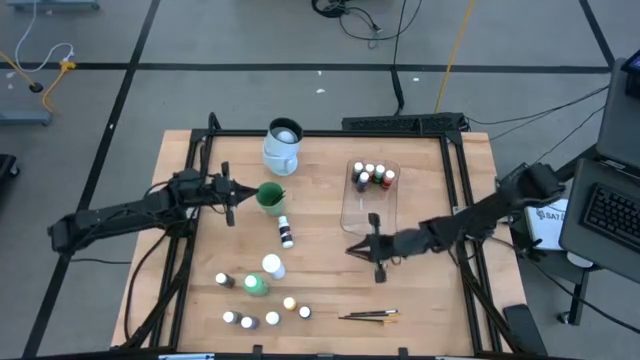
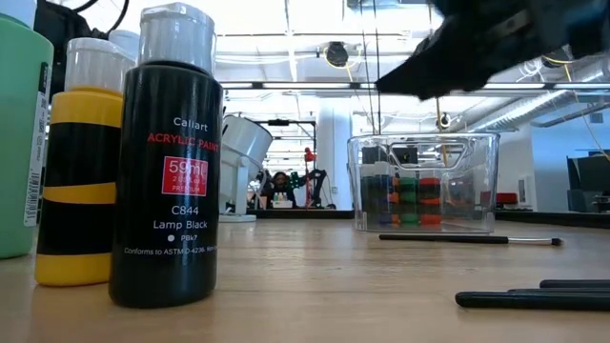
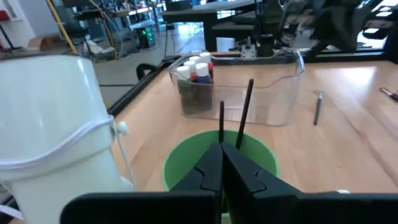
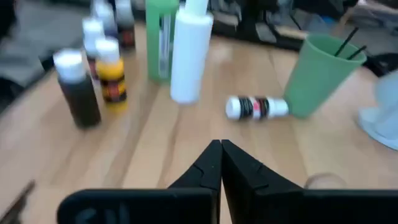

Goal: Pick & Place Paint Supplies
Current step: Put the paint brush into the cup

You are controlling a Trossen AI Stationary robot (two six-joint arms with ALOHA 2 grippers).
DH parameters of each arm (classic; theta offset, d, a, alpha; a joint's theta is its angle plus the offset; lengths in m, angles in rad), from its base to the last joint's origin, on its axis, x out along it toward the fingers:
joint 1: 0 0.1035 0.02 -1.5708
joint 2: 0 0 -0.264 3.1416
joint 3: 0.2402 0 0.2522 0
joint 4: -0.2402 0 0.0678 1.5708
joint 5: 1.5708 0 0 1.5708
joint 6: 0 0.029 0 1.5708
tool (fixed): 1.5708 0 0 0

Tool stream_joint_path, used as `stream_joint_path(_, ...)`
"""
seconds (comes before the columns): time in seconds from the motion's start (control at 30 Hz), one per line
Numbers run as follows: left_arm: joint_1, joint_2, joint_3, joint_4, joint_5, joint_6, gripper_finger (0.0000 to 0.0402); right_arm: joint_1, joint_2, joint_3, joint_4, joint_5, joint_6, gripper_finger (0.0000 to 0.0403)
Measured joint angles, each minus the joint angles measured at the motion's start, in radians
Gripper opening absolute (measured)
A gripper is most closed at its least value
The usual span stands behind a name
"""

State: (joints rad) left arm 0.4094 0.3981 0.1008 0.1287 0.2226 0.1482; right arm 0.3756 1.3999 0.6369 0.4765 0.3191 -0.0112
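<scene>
Left gripper hangs just over the green cup, fingers pressed together, nothing between them. Two brushes already stand in that cup, handles up. Right gripper is also pinched shut and empty, near the front end of the clear tub, facing the loose bottles.

Tub holds a cluster of small bottles at its far end. Still out on the table:
- small bottle lying on its side just in front of the cup
- tall white bottle next to the big green bottle
- several small bottles near the front edge
- brushes lying flat, front right

Judgement: the step looks like reaching for the next supply; roughly half sorted.

To do it well: spread the fingers before descending. For the lying bottle, close across its narrow body, not along it, or it will roll away. For flat brushes, come down low and square to the handle; they're thin and easy to miss. Lift the left arm straight up first so it doesn't snag the standing handles or tip the cup.
</scene>
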Motion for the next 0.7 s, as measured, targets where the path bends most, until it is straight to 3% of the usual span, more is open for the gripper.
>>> stream_joint_path(0.13, 0.027, 0.000, 0.000, 0.015, 0.005, 0.004, 0.0002, 0.110, -0.039, 0.169, -0.408, 0.124, 0.085, 0.0001)
stream_joint_path(0.27, 0.035, 0.000, 0.000, 0.060, 0.006, 0.023, 0.0010, 0.221, -0.022, 0.332, -0.742, 0.126, 0.293, 0.0001)
stream_joint_path(0.47, 0.034, 0.000, 0.000, 0.066, 0.014, 0.055, 0.0014, 0.369, 0.098, 0.511, -1.091, 0.123, 0.654, 0.0001)
stream_joint_path(0.57, 0.034, 0.000, 0.000, 0.068, 0.014, 0.060, 0.0007, 0.414, 0.125, 0.519, -1.169, 0.070, 0.859, 0.0000)
stream_joint_path(0.7, 0.034, 0.000, 0.000, 0.087, 0.014, 0.060, 0.0003, 0.444, 0.147, 0.463, -1.077, 0.015, 1.074, 0.0012)
